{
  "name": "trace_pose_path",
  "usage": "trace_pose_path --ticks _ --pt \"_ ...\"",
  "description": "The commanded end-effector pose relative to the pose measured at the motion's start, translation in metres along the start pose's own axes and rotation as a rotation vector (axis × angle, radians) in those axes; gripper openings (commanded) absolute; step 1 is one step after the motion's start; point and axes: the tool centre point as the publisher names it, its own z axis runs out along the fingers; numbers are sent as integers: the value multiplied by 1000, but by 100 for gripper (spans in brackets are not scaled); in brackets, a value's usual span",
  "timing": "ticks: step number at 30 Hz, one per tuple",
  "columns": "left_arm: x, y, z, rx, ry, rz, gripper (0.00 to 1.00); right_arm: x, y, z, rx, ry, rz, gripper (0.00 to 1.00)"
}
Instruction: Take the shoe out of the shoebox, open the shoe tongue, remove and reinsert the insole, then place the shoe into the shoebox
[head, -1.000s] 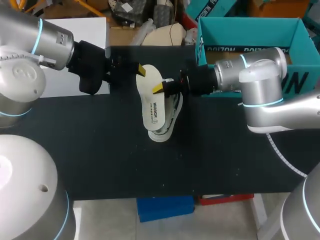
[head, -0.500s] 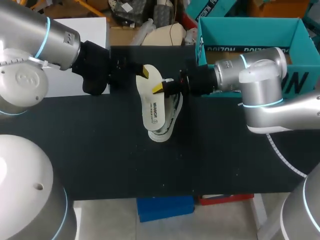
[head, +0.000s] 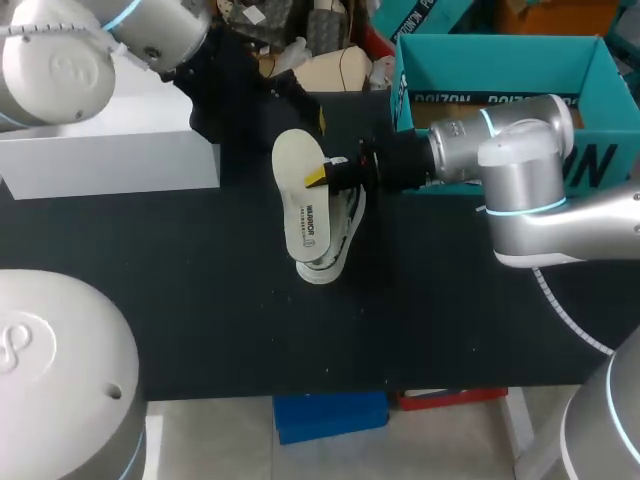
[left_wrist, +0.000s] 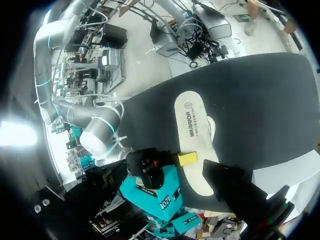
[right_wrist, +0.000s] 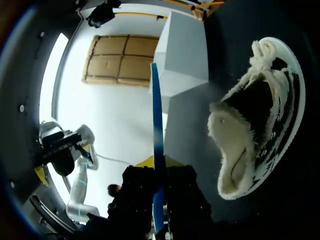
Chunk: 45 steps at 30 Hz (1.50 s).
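At frame centre, the right gripper (head: 319, 178) is clamping the cream foam insole (head: 300, 205) above the white-and-black sneaker (head: 338, 245). The left gripper (head: 300, 100) is hovering at upper left, apart from both; it is released.

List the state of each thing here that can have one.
insole: out of the shoe, gripped at its edge, off the table.
shoe: out of the box, upright on the table, no insole inside.
shoebox: open, without the shoe.
right gripper: shut on the insole.
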Motion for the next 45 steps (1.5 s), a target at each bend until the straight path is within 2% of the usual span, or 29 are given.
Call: trace_pose_path --ticks 1,13,19,20,22,28,30,32,35,37,45 --pt "-6 -2 -3 22 147 -35 100 0 0 0 0 -2 1 0" --pt "-6 -2 -3 22 147 -35 100 0 0 0 0 -2 1 0" --pt "-13 -11 11 18 431 -68 100 0 0 0 0 -2 1 0" --pt "-12 -13 12 40 450 -67 100 0 0 0 0 -2 1 0" --pt "-10 -15 14 21 501 -81 100 0 0 0 0 -2 1 0" --pt "1 -18 22 42 581 -154 100 0 0 0 0 -2 1 0" --pt "4 -19 25 55 558 -170 100 0 0 0 0 -2 1 0" --pt "7 -20 29 43 584 -182 100 0 0 0 0 -2 1 0" --pt "9 -23 35 33 535 -171 100 0 0 0 0 -2 1 0" --pt "10 -25 40 58 495 -173 100 0 0 0 0 -2 1 0" --pt "13 -26 60 91 505 -166 100 0 0 0 0 -2 1 0"
